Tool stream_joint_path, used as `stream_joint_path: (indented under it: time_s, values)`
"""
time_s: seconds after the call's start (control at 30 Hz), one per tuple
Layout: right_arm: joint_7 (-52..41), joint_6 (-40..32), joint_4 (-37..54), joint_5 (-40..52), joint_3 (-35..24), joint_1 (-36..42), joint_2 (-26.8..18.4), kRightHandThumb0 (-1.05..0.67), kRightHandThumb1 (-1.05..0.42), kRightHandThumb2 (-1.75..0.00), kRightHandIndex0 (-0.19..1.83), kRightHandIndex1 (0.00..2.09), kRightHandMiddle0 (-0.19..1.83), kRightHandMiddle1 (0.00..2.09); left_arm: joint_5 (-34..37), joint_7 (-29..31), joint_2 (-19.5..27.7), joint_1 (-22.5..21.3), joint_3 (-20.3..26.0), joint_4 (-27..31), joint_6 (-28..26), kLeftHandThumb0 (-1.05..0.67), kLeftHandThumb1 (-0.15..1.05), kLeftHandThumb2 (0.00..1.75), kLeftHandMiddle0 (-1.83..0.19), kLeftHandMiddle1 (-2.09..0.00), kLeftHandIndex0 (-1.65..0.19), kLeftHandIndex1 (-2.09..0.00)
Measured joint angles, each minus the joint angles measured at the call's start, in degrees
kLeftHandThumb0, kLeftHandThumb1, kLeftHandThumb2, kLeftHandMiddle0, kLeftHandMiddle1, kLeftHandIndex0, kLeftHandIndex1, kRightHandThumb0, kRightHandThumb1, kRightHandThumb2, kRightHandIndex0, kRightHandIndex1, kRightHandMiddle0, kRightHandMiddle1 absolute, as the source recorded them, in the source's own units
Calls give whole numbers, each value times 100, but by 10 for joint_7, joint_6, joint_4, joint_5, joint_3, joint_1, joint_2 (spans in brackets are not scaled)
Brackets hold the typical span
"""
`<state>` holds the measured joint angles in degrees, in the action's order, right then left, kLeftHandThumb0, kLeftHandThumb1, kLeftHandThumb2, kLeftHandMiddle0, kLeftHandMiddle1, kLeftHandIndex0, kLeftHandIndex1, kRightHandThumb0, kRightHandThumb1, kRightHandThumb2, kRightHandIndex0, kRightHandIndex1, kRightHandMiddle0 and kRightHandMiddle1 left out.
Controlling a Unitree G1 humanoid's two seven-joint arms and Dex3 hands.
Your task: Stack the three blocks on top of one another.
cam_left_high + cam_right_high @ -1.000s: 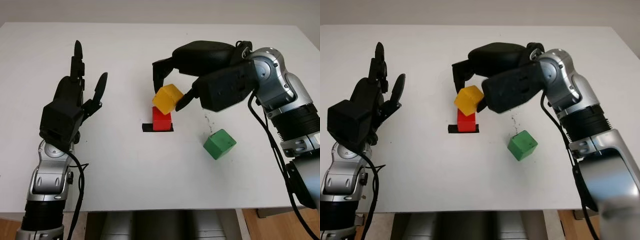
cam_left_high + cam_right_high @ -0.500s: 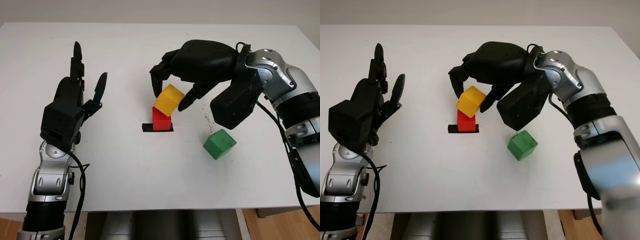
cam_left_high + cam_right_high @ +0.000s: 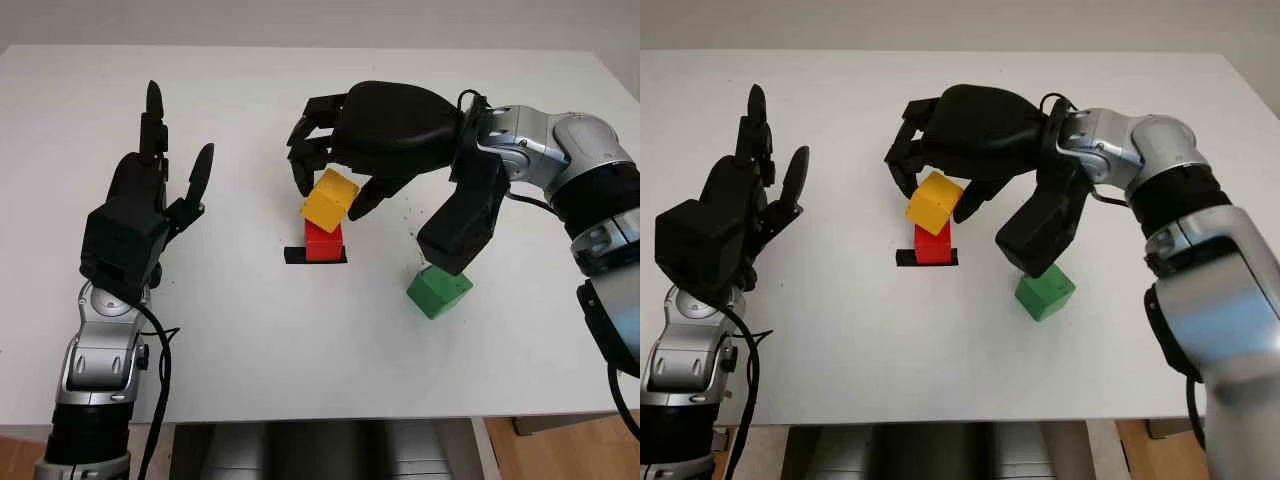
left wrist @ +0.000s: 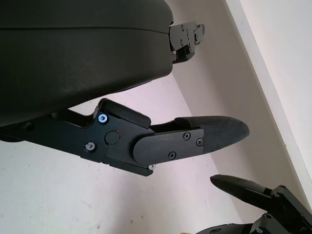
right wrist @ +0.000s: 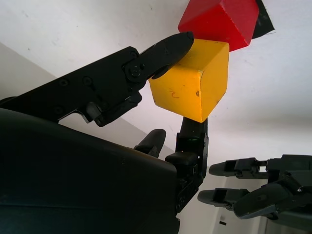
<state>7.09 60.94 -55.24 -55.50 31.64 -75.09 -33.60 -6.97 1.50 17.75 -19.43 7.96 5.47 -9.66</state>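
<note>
The yellow block [image 3: 330,199] is held tilted in the air above the red block [image 3: 323,242]. My right hand [image 3: 933,196] is curled over the yellow block from behind and shut on it, with a finger [image 5: 165,48] on one edge and the thumb on the opposite side. The red block stands on a black mark [image 3: 294,256] near the table's middle. On the table to the right, apart from the other two, lies the green block [image 3: 438,291], just below my right forearm. My left hand [image 3: 172,150] is open and raised at the left.
The white table [image 3: 250,340] has free room in front of the blocks and between my left hand and the red block. Its front edge runs along the bottom of the eye views.
My right hand has turned and shifted a little left, its forearm swinging down toward the green block. The yellow block is still held above the red one. The left hand has not moved.
</note>
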Motion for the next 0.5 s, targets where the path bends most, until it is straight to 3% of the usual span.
stream_joint_path:
  time_s: [0.5]
  values:
    - [91, -1, -25, -75, 69, -25, 0, -52, -88, -5, 22, 65, 59, 126, -3, -3, -4, 9, 0, 15, -4, -76, 105, 58, 19, 0, 19, 0]
